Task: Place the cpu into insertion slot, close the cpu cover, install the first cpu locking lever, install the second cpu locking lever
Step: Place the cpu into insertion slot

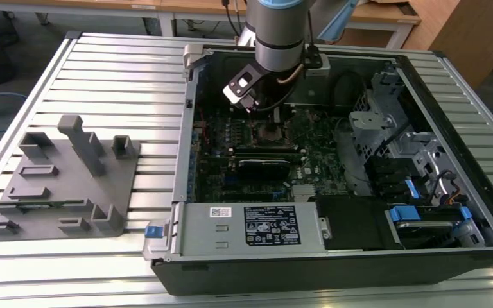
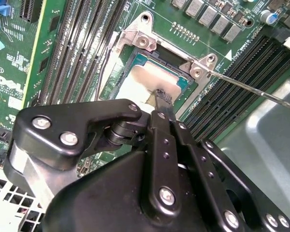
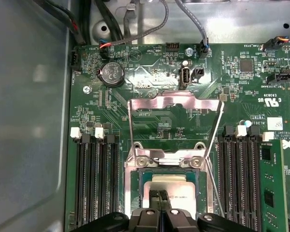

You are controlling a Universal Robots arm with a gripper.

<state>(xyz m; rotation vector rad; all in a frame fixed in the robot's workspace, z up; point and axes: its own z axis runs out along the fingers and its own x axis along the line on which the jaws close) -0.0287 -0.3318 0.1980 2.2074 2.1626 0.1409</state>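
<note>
hand (image 3: 160, 195), closed, over cpu (image 3: 181, 186) in insertion slot (image 3: 136, 193).

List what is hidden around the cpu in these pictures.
1. First wrist view: part of the cpu, covered by the end effector and cut by the picture's edge.
2. Second wrist view: one cpu corner, behind the end effector.
3. Both wrist views: contacts of the insertion slot, under the cpu.
</note>
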